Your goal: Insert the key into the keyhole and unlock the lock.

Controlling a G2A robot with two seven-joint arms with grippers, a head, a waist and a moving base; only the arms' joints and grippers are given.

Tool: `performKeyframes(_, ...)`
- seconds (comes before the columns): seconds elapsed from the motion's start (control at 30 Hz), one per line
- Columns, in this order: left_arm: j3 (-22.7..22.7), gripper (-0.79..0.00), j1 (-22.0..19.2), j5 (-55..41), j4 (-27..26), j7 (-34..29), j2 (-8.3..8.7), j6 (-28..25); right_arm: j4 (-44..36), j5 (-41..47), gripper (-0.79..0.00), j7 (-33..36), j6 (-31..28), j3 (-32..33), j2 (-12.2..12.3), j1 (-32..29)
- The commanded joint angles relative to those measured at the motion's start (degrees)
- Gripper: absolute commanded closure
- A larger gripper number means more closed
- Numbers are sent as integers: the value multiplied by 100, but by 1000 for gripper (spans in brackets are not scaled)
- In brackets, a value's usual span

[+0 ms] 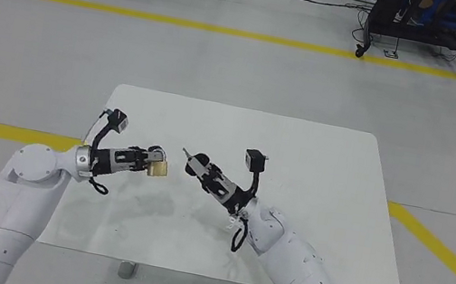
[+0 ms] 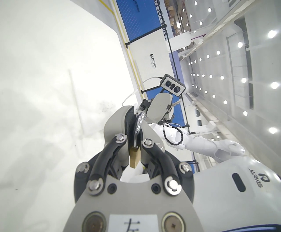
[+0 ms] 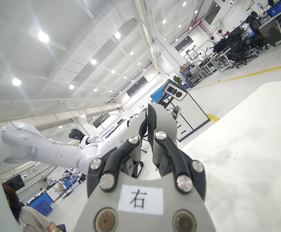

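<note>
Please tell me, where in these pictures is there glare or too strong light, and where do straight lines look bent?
Top view: even light, no glare on the table. Left wrist view: the table, its edge bent, is washed out near white beside the left gripper holding the lock. Right wrist view: ceiling lamps flare in streaks behind the right gripper holding the key.

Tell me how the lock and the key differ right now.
The lock is a blocky brass body; the key is a thin sliver. The lock sits in the left gripper, the key in the right gripper. Both are held above the table, apart, not yet joined.
</note>
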Motion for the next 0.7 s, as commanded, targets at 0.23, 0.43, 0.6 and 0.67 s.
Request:
performKeyframes(0.23,482,0,-533,-888,666,61,-136,1140,-698,66,0,679,602,411,278,-857)
performKeyframes(0.43,488,0,-572,-930,716,87,-143,1143,-698,66,0,679,602,411,278,-857)
performKeyframes(0.6,509,0,-464,-830,560,411,-137,1412,-733,-181,0,600,954,409,263,-838)
performKeyframes(0.67,556,0,-442,-610,545,640,-126,1675,-853,-931,0,474,1446,387,252,-757)
